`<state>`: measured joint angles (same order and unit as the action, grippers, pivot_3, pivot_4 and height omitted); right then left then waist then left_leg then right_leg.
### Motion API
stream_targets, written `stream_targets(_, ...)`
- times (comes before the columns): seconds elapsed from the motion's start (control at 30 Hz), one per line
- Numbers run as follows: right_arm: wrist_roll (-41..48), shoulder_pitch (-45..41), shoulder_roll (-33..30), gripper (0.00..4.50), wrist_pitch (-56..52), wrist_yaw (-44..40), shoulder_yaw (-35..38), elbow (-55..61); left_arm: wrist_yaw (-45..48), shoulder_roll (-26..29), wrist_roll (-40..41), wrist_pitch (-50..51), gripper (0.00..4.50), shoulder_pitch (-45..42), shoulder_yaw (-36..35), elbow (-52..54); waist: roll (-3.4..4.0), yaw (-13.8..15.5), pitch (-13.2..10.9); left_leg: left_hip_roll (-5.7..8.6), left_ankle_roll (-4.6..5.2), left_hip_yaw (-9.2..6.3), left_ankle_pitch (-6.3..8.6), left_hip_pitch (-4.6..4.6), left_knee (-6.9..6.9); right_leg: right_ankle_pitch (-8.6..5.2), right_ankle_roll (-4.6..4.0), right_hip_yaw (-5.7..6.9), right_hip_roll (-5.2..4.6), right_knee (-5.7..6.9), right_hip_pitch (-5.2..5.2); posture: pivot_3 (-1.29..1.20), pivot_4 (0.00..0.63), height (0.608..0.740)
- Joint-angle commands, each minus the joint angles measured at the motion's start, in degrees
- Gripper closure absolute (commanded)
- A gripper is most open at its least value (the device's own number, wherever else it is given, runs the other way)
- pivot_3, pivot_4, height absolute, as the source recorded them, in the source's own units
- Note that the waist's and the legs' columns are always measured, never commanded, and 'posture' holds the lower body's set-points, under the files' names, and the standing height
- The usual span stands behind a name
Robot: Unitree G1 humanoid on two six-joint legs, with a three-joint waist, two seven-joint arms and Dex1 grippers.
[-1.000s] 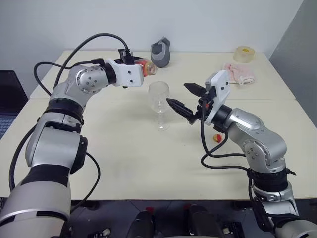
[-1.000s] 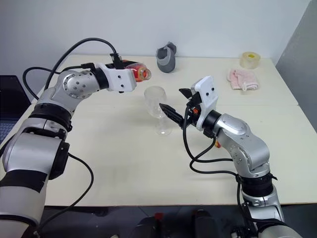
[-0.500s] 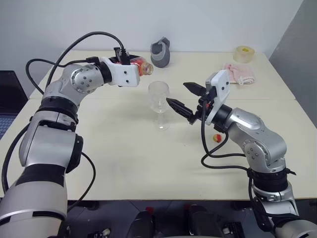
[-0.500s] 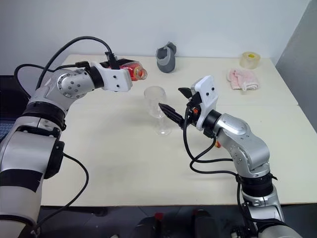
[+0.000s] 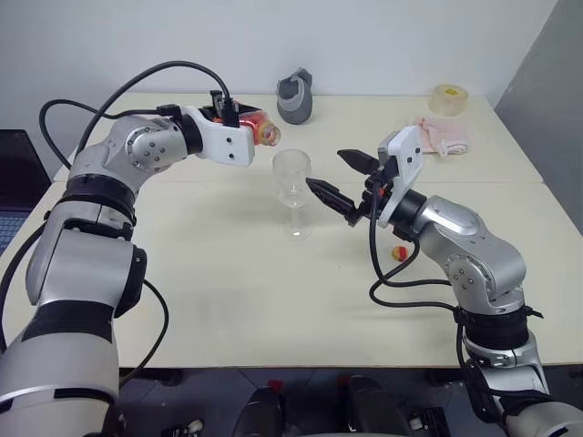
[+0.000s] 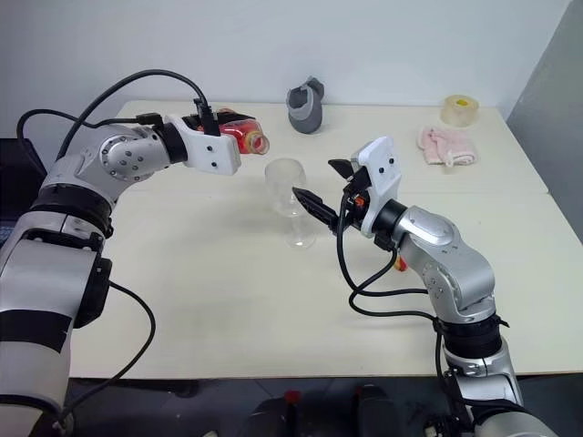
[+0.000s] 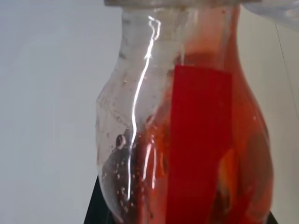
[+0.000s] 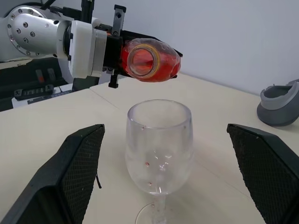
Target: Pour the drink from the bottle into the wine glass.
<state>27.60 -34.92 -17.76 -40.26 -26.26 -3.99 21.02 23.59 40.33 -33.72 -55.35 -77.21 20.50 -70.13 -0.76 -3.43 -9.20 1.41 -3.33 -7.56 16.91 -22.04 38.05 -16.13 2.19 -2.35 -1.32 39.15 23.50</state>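
Left gripper (image 6: 239,137) pinches the bottle (image 6: 246,137) tipped level beside the wine glass (image 5: 292,189) (upright); right gripper (image 5: 343,185) spread beside it.

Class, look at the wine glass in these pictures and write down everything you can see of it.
The wine glass is clear, with a rounded bowl, thin stem and round foot. It stands upright on the cream table, nearly empty, a few red droplets inside its bowl. Nothing touches it: the open right end effector flanks it, and the tilted bottle hangs just beside and above its rim.
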Motion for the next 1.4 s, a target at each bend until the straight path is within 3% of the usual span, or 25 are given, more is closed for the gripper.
stream_targets(0.03, -0.33, -1.37, -0.25, 0.00, 1.55, -0.57, 0.54, 1.04, -1.98, 1.21, -0.01, -0.73, 3.45, -2.78, -0.13, 0.13, 0.00, -0.02, 0.00, 0.00, 0.00, 0.00, 0.00, 0.00, 0.00, 0.00, 0.00, 0.00, 0.00, 0.00, 0.00, 0.00, 0.150, 0.740)
stream_targets(1.4, -1.23, -1.83, 0.12, 0.00, 2.88, -0.81, 0.93, -0.83, -8.64, 2.55, -7.44, -2.00, 3.45, -8.82, 5.61, -3.14, 0.00, -0.08, 0.00, 0.01, 0.00, 0.03, 0.00, 0.00, 0.02, 0.00, 0.01, -0.01, 0.00, 0.07, 0.03, 0.00, 0.150, 0.740)
